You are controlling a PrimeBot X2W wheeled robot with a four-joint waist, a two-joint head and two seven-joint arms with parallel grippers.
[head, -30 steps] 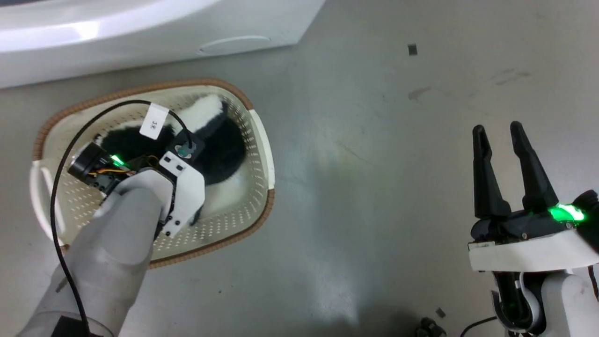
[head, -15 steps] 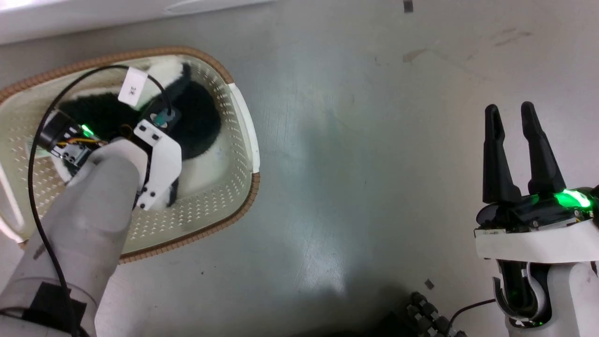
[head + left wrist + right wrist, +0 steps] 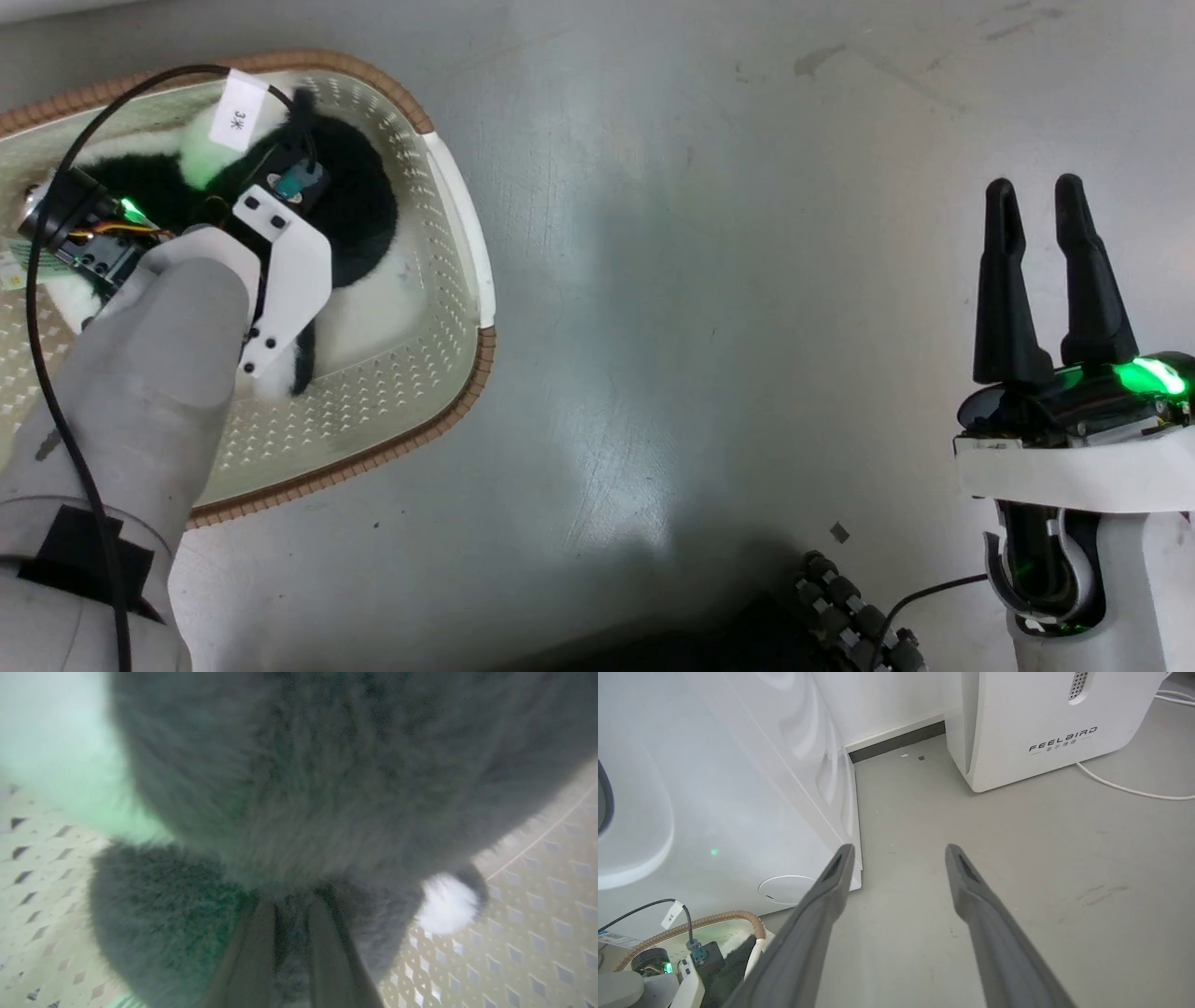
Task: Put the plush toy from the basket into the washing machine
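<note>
Toy: the plush toy lies inside the basket, at 10 o'clock in the head view.
Left gripper: down in the basket, fingers drawn close together, pinching black fur between them.
Right gripper: at 3 o'clock over the bare floor, fingers spread, holding nothing.
Washing machine: at 9 o'clock in the right wrist view, just beyond the basket's rim.

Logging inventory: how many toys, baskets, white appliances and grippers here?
Fluffy black-and-white plush toy: 1
Cream perforated plastic basket: 1
White appliances: 2, washing machine and FEELBIRD unit
Dark two-fingered grippers: 2, left gripper and right gripper
Total: 6
</note>
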